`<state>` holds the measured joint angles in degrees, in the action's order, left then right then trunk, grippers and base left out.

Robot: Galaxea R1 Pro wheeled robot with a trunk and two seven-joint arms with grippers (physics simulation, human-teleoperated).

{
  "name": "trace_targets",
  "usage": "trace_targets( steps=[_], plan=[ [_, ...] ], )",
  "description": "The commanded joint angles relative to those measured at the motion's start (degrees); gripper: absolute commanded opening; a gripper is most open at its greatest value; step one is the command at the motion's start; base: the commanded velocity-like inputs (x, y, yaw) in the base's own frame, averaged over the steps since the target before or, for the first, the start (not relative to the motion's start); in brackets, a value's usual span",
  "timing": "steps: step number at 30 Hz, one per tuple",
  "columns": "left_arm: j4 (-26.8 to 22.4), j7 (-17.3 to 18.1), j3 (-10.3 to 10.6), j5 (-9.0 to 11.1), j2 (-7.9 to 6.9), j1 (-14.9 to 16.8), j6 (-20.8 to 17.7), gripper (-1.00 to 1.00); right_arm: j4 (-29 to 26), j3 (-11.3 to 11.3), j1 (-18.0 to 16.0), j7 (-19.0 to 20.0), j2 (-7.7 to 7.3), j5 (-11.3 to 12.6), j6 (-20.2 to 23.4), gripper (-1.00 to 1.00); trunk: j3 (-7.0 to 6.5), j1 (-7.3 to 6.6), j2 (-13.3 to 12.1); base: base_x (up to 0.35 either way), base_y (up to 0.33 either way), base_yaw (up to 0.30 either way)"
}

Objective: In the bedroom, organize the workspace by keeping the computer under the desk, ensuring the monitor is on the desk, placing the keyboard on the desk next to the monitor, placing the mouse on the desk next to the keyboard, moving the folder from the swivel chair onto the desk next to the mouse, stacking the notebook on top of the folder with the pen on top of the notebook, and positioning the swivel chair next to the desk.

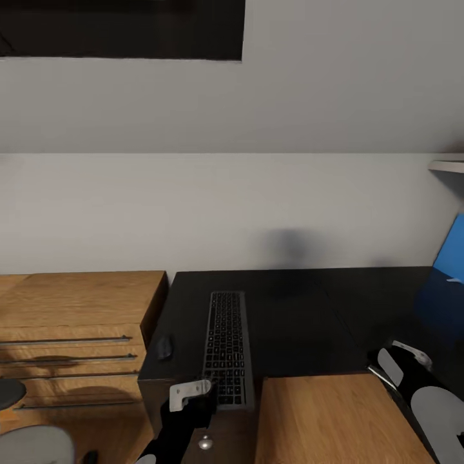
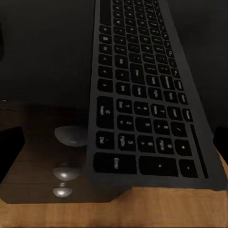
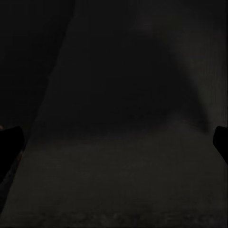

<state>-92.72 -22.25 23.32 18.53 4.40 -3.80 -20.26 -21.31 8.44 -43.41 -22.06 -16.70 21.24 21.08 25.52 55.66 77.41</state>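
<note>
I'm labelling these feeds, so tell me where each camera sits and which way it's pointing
Head view: from the robot's head, down over the desk, keyboard, mouse; left gripper and right arm show.
Left wrist view: near the left gripper, along the keyboard; dark fingertips at the edges.
Right wrist view: near the right gripper, facing a dark surface; fingertips at the edges.
Shared: head and left wrist both show the keyboard.

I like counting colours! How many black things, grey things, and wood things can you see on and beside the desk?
Black: 2, the matte black desk and the small black rounded mouse on it.
Dark grey: 1, the slim long keyboard on the desk.
Oak wood: 2, the drawer unit with bar handles beside the desk and the wooden top in front of the desk.
Total: 5
</note>
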Motion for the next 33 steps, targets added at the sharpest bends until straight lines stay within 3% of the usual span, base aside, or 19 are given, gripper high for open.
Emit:
trace_targets(
  steps=[1, 12, 15, 20, 33],
  plan=[
    [-0.1, -0.4, 0.1, 0.5, -0.01, 0.0, -0.1, 1.0, -0.1, 0.0, 0.0, -0.3, 0.0, 0.6, 0.2, 1.0, 0.05, -0.02, 0.0, -0.217, 0.197, 0.0],
    [-0.1, -0.4, 0.1, 0.5, -0.01, 0.0, -0.1, 1.0, -0.3, 0.0, 0.0, -0.3, 0.02, 0.6, 0.1, 1.0, 0.05, -0.02, 0.0, -0.116, 0.095, 0.0],
    [-0.1, -0.4, 0.0, 0.5, -0.01, 0.0, -0.2, 1.0, -0.7, 0.0, 0.0, -0.3, 0.75, 0.5, -0.3, 1.0, 0.05, -0.02, 0.0, -0.005, 0.004, 0.0],
    [-0.1, -0.4, 0.1, 0.5, -0.01, 0.0, -0.2, 1.0, -1.6, 0.0, 0.0, -0.3, 1.46, 0.5, -1.8, 1.0, -0.85, -1.12, -2.0, -0.002, 0.001, 0.0],
    [0.0, -0.4, 0.2, 0.6, 0.05, 0.0, -0.5, 1.0, -2.2, 0.1, 0.0, -0.3, 1.62, 0.5, -2.5, 1.0, -3.18, -3.97, -7.2, 0.0, 0.0, 0.0]
  ],
)
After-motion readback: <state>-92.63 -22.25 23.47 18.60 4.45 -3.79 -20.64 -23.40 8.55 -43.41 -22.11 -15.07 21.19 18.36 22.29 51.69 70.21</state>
